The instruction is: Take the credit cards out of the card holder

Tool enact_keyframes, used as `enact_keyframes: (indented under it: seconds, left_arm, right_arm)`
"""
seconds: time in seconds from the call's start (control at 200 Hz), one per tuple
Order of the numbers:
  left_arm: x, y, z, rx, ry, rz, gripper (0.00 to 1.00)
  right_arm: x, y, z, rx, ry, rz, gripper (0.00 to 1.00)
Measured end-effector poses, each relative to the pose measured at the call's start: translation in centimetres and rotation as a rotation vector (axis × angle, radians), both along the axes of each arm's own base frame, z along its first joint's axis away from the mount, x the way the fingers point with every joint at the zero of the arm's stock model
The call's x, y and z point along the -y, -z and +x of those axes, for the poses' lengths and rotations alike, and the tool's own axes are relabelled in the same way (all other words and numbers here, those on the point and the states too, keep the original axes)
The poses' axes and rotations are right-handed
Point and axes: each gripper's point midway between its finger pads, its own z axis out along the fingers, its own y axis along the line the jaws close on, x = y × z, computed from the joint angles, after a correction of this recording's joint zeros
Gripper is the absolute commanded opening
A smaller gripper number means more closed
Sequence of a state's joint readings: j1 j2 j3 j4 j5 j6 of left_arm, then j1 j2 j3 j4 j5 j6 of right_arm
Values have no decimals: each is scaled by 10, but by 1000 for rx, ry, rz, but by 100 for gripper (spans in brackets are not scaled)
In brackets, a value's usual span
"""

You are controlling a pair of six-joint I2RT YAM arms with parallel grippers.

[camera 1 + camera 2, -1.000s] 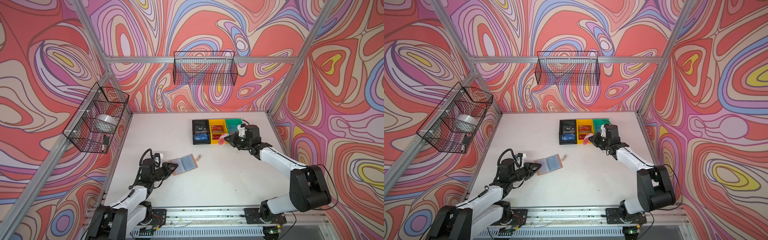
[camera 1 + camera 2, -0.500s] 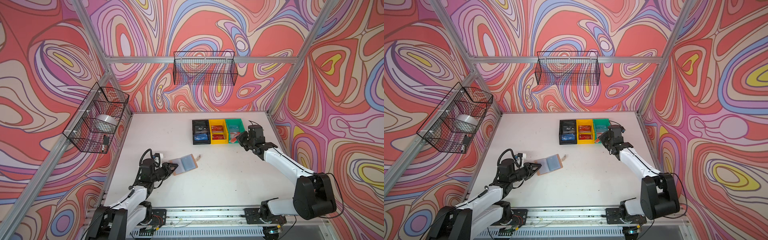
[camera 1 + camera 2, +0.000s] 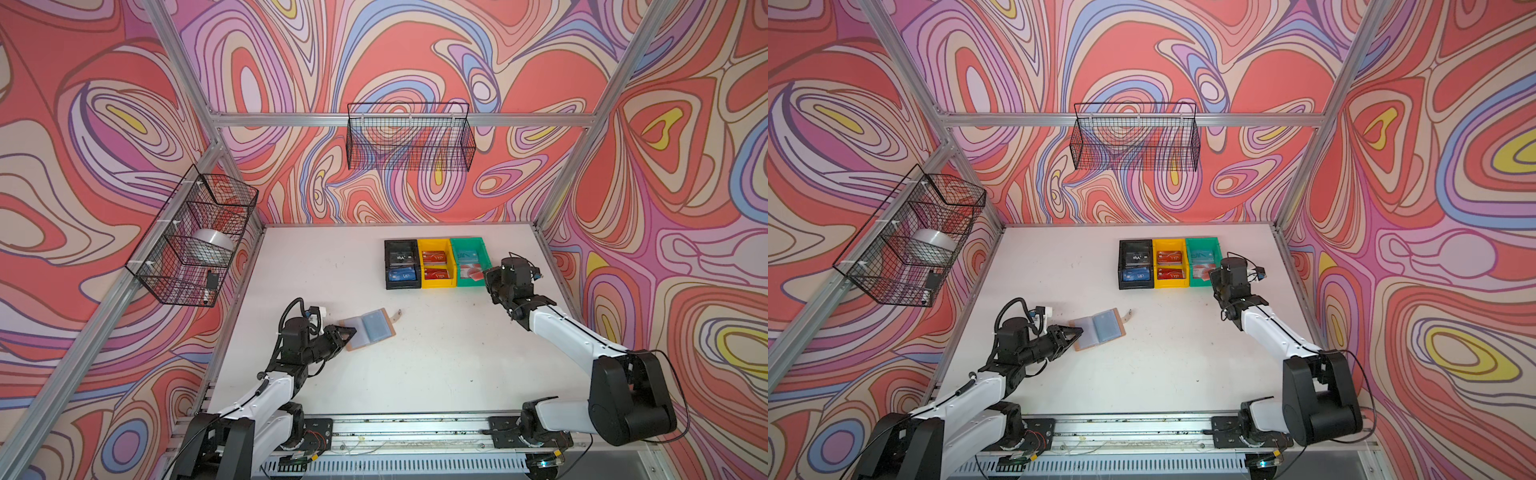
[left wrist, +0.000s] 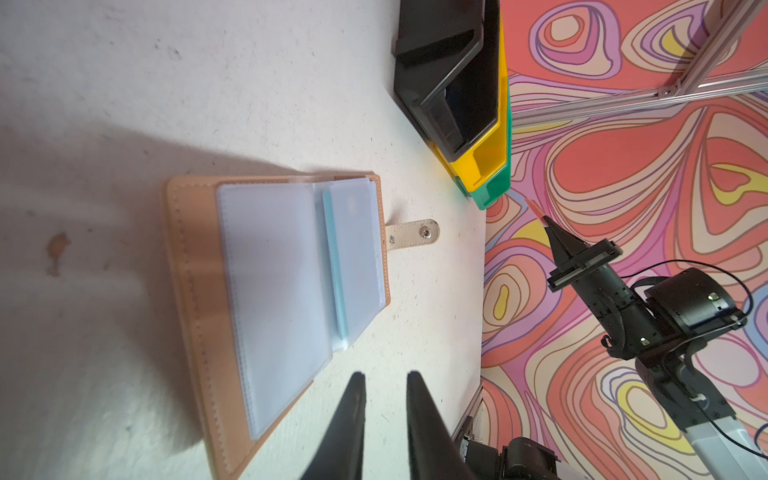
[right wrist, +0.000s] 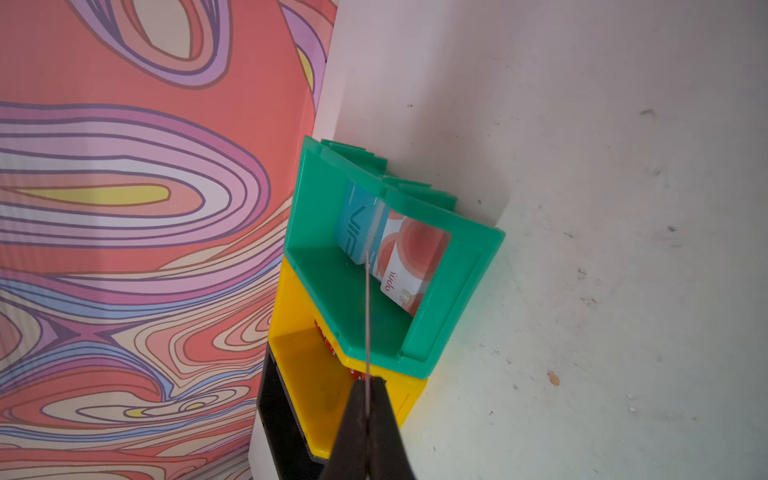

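The right tool (image 5: 368,399), clamped on an edge-on credit card (image 5: 368,316), hangs over the green bin (image 5: 457,291) near the far right corner of the surface (image 3: 415,374). It should dip between the walls before letting go. The card holder (image 3: 368,328) lies open toward the left edge, with the left tool (image 4: 385,376) narrowly parted and empty just beside it.

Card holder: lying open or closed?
Open. The card holder lies spread on the table, clear sleeves facing up, strap tab unfastened and sticking out.

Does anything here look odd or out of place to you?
Nothing looks spilled or broken. The open tan leather-look card holder lies at a slant on the white table, its strap tab sticking out, and a small brown stain marks the table near it.
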State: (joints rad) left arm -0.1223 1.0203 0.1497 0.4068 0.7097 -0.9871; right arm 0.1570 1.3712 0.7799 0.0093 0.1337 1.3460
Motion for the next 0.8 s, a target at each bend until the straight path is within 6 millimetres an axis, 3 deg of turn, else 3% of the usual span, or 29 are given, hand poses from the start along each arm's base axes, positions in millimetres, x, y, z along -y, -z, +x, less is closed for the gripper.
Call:
enact_keyframes:
  seconds: [0.391, 0.801]
  left_arm:
    - [-1, 2, -1, -11, -4, 4, 22]
    - [-1, 5, -1, -23, -8, 8, 22]
  right_arm:
    - [-8, 17, 24, 6, 26, 96, 0]
    - [-7, 39, 36, -17, 51, 110, 0]
